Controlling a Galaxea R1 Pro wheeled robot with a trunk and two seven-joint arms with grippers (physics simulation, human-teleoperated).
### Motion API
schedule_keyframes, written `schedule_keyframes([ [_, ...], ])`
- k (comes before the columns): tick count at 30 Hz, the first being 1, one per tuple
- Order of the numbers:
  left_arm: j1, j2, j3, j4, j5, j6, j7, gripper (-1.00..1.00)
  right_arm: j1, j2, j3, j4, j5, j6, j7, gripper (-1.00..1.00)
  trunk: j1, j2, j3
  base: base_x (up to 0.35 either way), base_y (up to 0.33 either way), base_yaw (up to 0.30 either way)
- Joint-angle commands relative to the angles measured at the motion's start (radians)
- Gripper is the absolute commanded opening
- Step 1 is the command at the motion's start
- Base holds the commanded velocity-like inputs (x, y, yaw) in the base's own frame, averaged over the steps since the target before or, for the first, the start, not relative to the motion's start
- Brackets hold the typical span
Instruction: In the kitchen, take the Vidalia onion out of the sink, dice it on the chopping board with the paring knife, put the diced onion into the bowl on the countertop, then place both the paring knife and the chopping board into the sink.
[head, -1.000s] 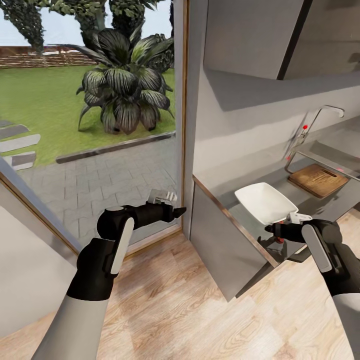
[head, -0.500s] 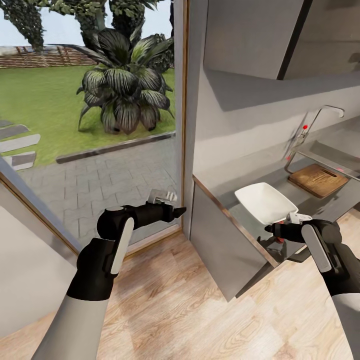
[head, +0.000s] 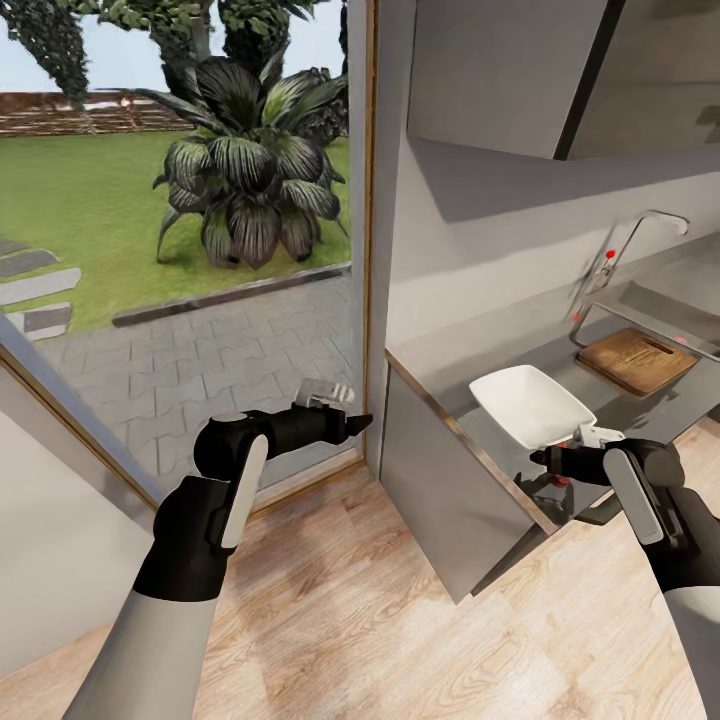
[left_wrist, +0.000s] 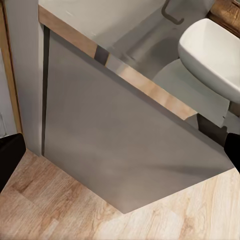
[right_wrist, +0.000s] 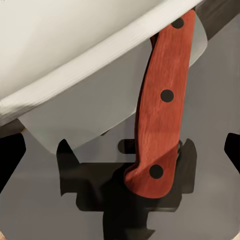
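The paring knife (right_wrist: 162, 105) lies on the grey countertop (head: 440, 355), its red-orange handle showing three dark rivets and its blade end tucked under the white bowl's (head: 530, 405) rim. My right gripper (right_wrist: 121, 147) hovers open just over the handle, with one dark fingertip (right_wrist: 10, 150) at each side. In the head view the right gripper (head: 548, 460) sits at the counter's front edge below the bowl. The chopping board (head: 637, 360) lies farther along, near the chrome tap (head: 655, 218). My left gripper (head: 350, 422) hangs open in the air beside the counter's end. The onion is out of view.
A grey cabinet side panel (left_wrist: 110, 150) stands below the counter's end. A tall glass door (head: 200, 250) with a garden behind it stands on the left. Grey upper cabinets (head: 520, 70) hang above the counter. Light wood floor (head: 400, 620) lies under both arms.
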Motion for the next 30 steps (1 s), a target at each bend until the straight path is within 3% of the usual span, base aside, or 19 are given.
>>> schedule_keyframes([
  [1,-0.001,0.000,0.001,-0.001,0.002,0.006,-0.001,1.00,-0.001,0.000,0.000,-0.001,-0.011,0.003,-0.009,1.00,0.001,-0.002,-0.002,0.000,0.000,0.000],
  [30,-0.001,-0.001,0.000,-0.001,0.002,0.006,0.000,1.00,-0.001,-0.001,0.000,0.001,-0.011,0.003,-0.010,1.00,0.001,-0.002,-0.008,0.000,-0.032,0.000],
])
